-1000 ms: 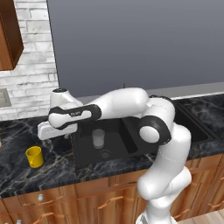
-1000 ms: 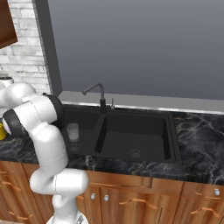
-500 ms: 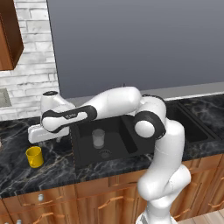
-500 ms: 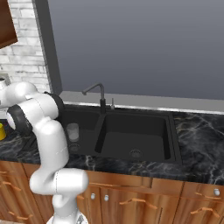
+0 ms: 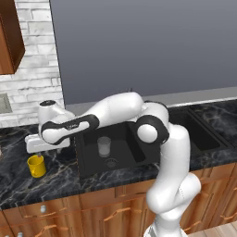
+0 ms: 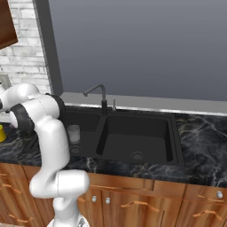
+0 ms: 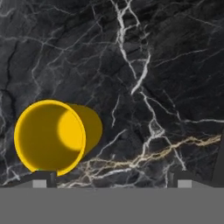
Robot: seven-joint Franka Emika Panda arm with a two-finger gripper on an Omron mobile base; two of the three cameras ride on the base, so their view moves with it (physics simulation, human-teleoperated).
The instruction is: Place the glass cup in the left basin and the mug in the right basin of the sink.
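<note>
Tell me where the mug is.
The mug stands on the black counter left of the sink, under the open pincer.

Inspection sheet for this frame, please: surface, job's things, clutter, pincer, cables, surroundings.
Surface: black marbled counter, bare apart from the mug.
Job's things: glass cup upright in the left basin; mug upright on the counter left of the sink; right basin holds nothing.
Clutter: nothing seen.
Pincer: pincer open, above the counter, mug beside one fingertip, not held.
Cables: nothing seen.
Surroundings: faucet, white brick wall, wooden cabinets.
</note>
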